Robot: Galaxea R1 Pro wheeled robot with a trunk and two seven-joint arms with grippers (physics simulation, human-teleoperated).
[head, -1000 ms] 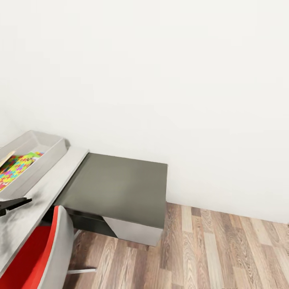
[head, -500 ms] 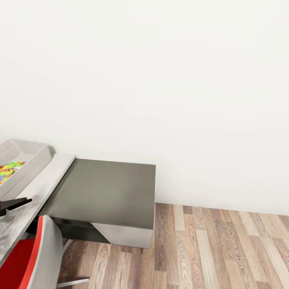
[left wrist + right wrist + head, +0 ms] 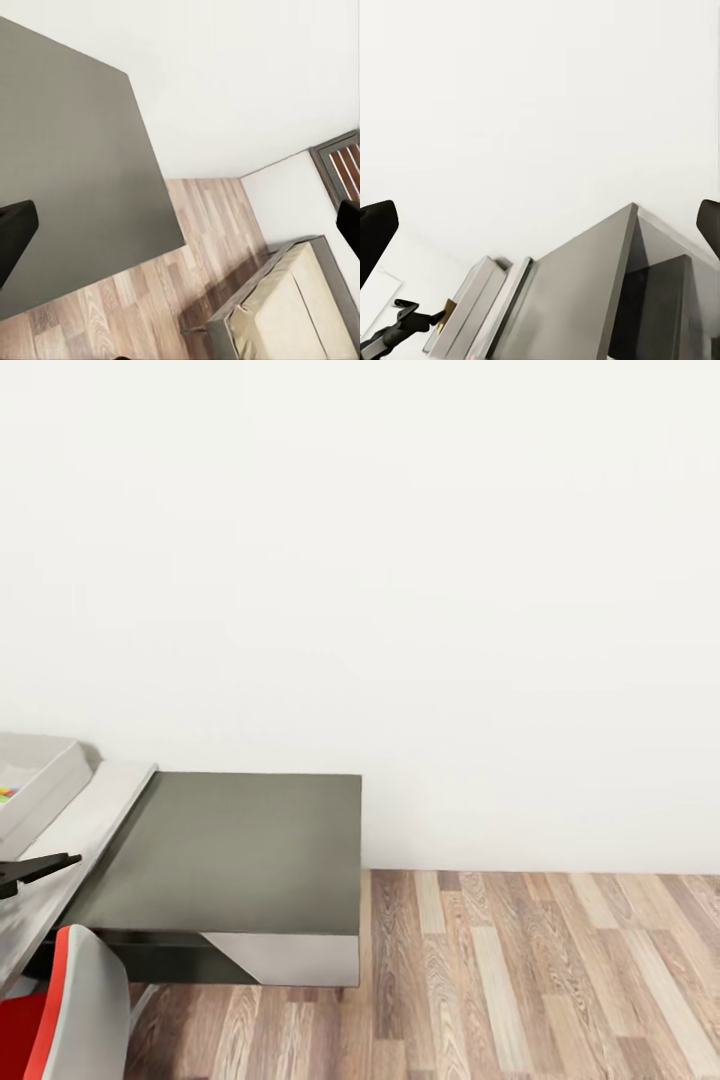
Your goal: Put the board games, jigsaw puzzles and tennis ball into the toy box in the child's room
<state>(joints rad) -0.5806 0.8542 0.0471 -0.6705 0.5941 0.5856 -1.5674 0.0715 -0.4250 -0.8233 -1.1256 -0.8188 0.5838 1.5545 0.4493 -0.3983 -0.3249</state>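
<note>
Both end effectors are gaping wide and gripping nothing: the left end effector (image 3: 180, 225) is hanging over the dark desk (image 3: 230, 850) and wood floor (image 3: 540, 980), the right end effector (image 3: 540, 225) is facing the white wall (image 3: 400, 560). One toy box (image 3: 35, 785) is sitting on the grey desk (image 3: 90, 825) at the head view's left edge, one sliver of colourful puzzle (image 3: 7, 794) showing inside it. One red chair (image 3: 60, 1010) is standing just beside the desk, and one bed (image 3: 292, 300) is showing in the left wrist view.
</note>
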